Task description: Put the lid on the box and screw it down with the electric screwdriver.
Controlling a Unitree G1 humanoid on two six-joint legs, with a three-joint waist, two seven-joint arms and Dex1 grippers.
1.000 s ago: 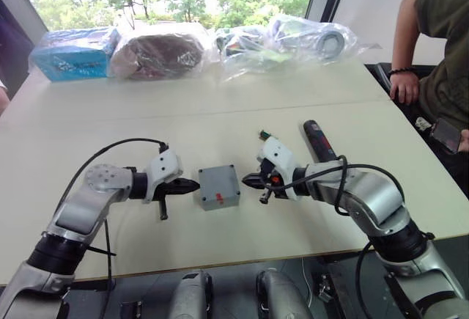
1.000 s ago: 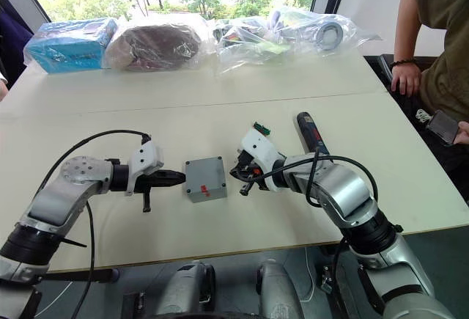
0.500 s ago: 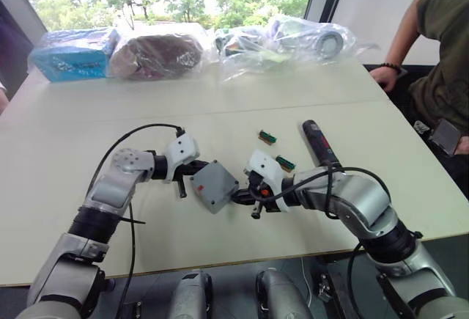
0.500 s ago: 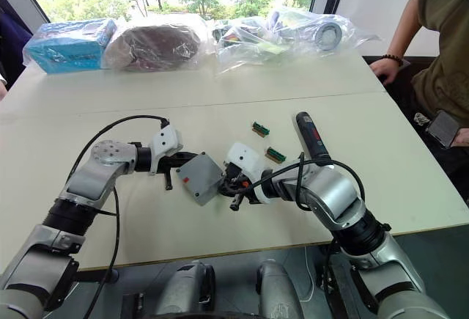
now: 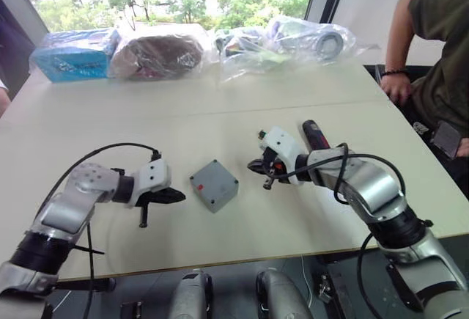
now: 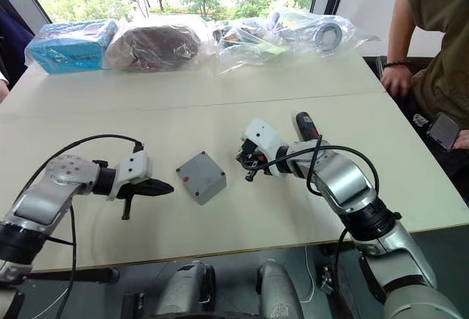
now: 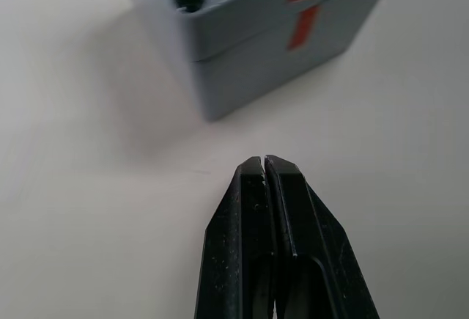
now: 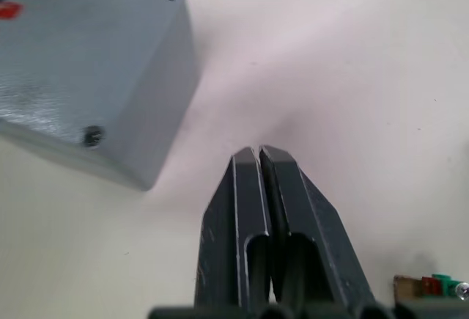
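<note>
The grey box sits mid-table, turned corner-on to me, with the lid lying on top. A strip of red tape crosses the seam between them. My left gripper lies shut on the table, a short gap to the left of the box. My right gripper is shut too, a little to the right of the box, holding nothing. The black electric screwdriver rests on the table behind my right forearm, partly hidden by it.
A small green-and-red block lies by my right gripper. Plastic-wrapped bundles and a blue package line the far edge of the table. A person sits at the right, a hand on the table corner.
Both grippers, which were pressing on the box half a second ago, have drawn away to either side. The box now rests turned from its earlier square-on position. The person's arm has shifted.
</note>
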